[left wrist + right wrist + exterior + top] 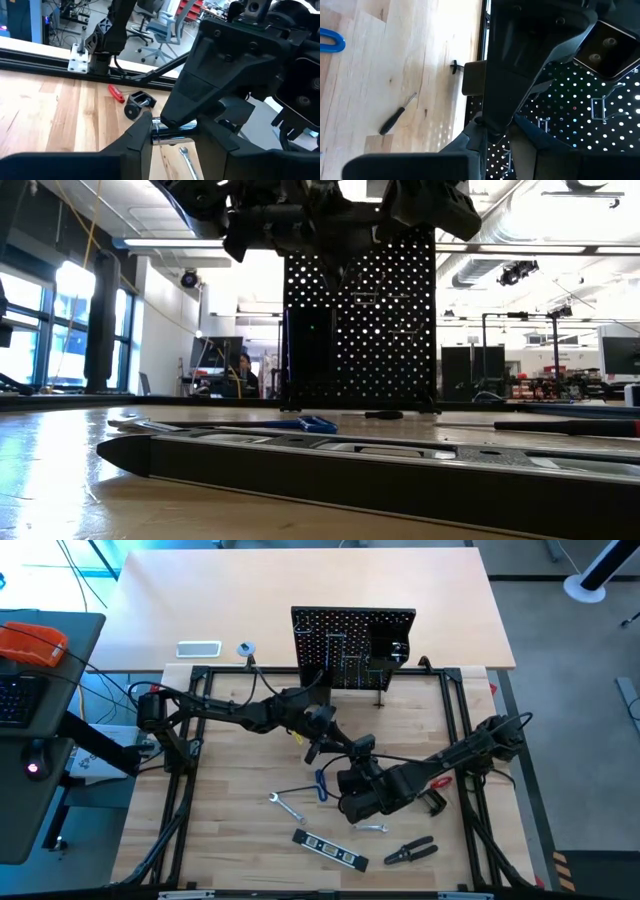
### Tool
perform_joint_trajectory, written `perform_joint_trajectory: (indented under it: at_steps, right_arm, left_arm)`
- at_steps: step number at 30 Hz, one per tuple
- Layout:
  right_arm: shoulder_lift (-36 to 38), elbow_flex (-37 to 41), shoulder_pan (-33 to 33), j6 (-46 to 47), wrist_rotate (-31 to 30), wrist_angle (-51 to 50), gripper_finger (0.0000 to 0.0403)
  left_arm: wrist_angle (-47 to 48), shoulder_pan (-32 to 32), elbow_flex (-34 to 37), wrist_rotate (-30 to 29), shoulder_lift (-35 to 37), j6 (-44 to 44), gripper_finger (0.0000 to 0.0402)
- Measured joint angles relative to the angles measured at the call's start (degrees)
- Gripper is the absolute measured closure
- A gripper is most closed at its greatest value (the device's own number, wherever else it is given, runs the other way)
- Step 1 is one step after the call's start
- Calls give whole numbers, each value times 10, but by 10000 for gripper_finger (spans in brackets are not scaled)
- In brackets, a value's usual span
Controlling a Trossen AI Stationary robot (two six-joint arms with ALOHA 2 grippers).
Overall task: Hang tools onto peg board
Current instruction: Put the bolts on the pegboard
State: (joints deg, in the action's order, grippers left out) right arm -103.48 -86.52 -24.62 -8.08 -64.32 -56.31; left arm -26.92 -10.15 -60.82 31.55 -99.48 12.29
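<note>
Both arms meet above the middle of the table, in front of the peg board. A short silver tool hangs between them, clear of the wood. My left gripper has a finger at each end of its visible stretch. My right gripper is shut on it from the opposite side. On the table lie a blue-handled key, two silver wrenches, a black level, black-handled pliers, a red-and-black clamp and a thin screwdriver. My left gripper pinches the silver tool between its two fingers, one finger against the tool's one shiny end, the other at its far end. The fingers reach nearly level toward the right arm. The tool lies level, well above the table. My right gripper holds the same silver tool, coming at it slanting downward from the table's right and near side. One of its dark fingers lies on the tool's upper side. The left gripper's body hides the contact in the right wrist view.
The peg board stands upright at the table's far edge, with metal hooks and a black bin. A white tray and a tape roll lie on the table beyond. Black frame rails run along the table's sides.
</note>
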Motion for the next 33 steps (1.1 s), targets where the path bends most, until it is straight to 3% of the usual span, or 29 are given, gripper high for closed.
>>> perform_joint_trajectory:
  at_steps: [14, 18, 27, 33]
  right_arm:
    - [0, 0, -1, 8, 4, -7, 344]
    - [0, 0, -6, 48, 3, -33, 335]
    - [2, -1, -33, 149, -35, -125, 268]
    - [2, -1, -44, 248, -31, -203, 259]
  left_arm:
    - [1, 0, 0, 7, 0, -9, 300]
    - [3, 0, 0, 3, 0, -10, 300]
    - [21, -4, 2, 9, 1, -17, 300]
    - [29, -13, 2, 9, 3, -22, 300]
